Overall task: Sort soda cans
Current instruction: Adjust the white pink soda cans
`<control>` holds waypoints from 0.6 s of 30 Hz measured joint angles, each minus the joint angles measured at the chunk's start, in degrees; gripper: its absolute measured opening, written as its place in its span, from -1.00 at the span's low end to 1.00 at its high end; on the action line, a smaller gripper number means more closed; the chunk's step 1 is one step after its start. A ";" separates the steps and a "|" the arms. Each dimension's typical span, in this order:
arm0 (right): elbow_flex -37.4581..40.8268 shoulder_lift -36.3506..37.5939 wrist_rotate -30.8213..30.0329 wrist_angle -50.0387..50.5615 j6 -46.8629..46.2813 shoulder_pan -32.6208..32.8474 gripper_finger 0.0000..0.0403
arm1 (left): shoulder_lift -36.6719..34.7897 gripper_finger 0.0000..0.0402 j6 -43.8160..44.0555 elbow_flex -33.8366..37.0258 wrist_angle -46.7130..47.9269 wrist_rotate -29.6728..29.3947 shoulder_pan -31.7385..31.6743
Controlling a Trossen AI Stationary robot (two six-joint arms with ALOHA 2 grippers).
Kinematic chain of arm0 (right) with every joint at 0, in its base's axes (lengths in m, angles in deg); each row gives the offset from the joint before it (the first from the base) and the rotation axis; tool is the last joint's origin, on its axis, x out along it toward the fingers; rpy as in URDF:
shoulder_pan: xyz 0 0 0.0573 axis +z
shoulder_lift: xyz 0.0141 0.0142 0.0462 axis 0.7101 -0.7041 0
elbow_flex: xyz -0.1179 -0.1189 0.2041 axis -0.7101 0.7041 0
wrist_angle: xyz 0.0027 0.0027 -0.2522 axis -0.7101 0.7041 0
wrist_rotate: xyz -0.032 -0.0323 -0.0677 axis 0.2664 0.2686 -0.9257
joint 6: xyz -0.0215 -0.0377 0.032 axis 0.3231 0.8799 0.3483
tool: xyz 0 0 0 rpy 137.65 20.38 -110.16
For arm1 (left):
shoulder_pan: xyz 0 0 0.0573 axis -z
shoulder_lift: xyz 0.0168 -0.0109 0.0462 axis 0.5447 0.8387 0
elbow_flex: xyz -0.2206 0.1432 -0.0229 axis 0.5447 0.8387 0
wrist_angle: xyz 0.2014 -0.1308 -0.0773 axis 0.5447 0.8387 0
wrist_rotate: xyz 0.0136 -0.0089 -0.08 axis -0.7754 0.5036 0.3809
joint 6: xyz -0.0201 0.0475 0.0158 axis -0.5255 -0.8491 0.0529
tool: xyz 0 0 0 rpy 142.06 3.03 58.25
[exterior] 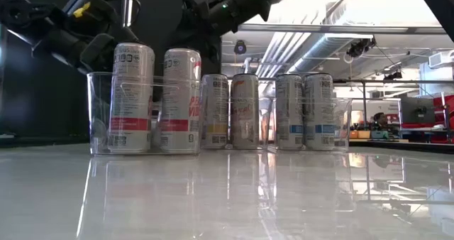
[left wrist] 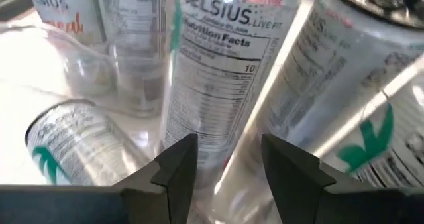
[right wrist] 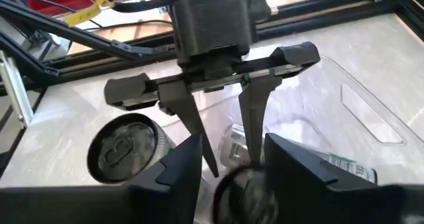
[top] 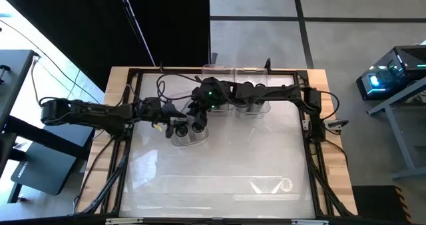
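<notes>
Overhead, both tools meet above a clear bin [top: 188, 140] near the counter's [top: 219, 178] middle. The left tool [left wrist: 225, 168] hangs with fingers spread, a Celsius can [left wrist: 218, 78] upright just beyond the gap, not pinched. The right tool [right wrist: 232, 168] hovers with fingers parted over a dark can top [right wrist: 242, 191], facing the left tool. From table height, six soda cans [exterior: 245, 111] stand upright in bins.

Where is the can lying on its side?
The left wrist view shows the tipped can lying in a clear bin, beside an upright can that stands just ahead of the left gripper.
</notes>
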 joint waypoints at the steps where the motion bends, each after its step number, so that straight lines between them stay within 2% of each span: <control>1: 0.00 0.00 0.00 -0.26 0.05 0.09 -0.21 | -0.92 -0.20 0.03 0.00 1.37 0.00 0.00; 9: 0.00 0.00 0.02 -0.38 1.98 0.05 -0.02 | -6.25 -0.20 1.50 -2.05 10.62 -0.80 0.00; 13: 0.00 1.35 -0.51 3.43 4.58 -0.81 0.05 | -6.56 -0.20 0.97 -7.38 22.21 -4.90 0.00; 18: 0.00 5.48 -4.63 10.04 5.85 -1.91 0.06 | -6.24 -0.20 1.33 -14.79 35.01 -11.57 -0.01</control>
